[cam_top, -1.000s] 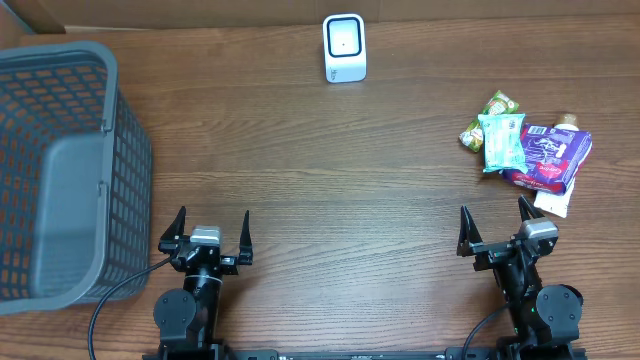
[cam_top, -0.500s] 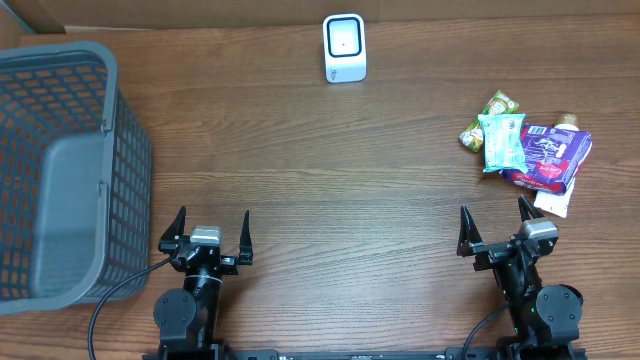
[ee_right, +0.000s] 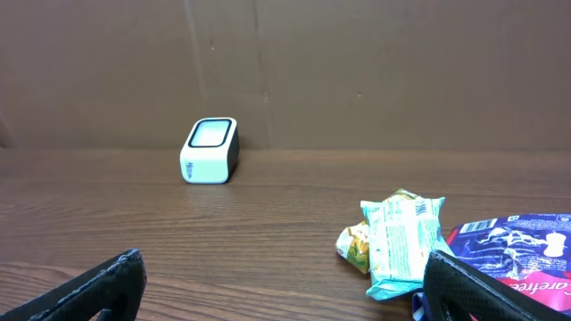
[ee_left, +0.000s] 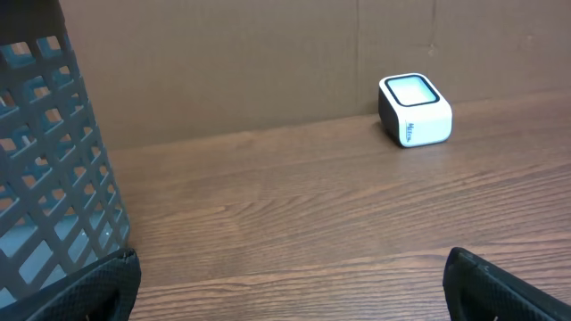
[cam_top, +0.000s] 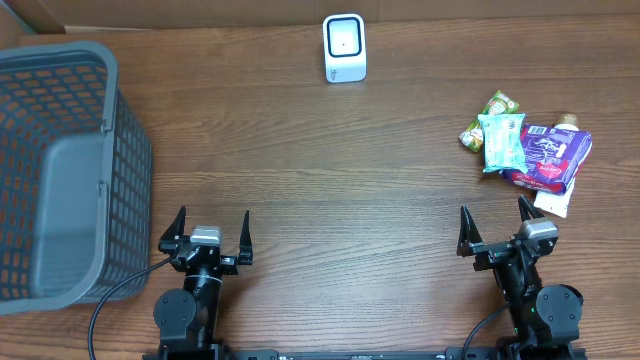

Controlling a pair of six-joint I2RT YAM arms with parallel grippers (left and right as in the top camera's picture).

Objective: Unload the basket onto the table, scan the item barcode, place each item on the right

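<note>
A white barcode scanner point(cam_top: 345, 47) with a dark rim stands at the back of the table, also in the left wrist view point(ee_left: 415, 109) and the right wrist view point(ee_right: 210, 150). A pile of packaged goods lies at the right: a teal packet point(cam_top: 503, 141) point(ee_right: 400, 242), a green-yellow packet point(cam_top: 486, 118) point(ee_right: 353, 243) and a purple packet point(cam_top: 550, 155) point(ee_right: 522, 250). My left gripper point(cam_top: 206, 235) point(ee_left: 287, 283) stands open over bare wood near the front edge. The right gripper point(cam_top: 497, 228) point(ee_right: 284, 281) is open too, just in front of the pile, holding nothing.
A tall grey mesh basket point(cam_top: 60, 170) point(ee_left: 49, 169) fills the left side, close to my left gripper. A brown cardboard wall point(ee_right: 357, 71) runs along the back of the table.
</note>
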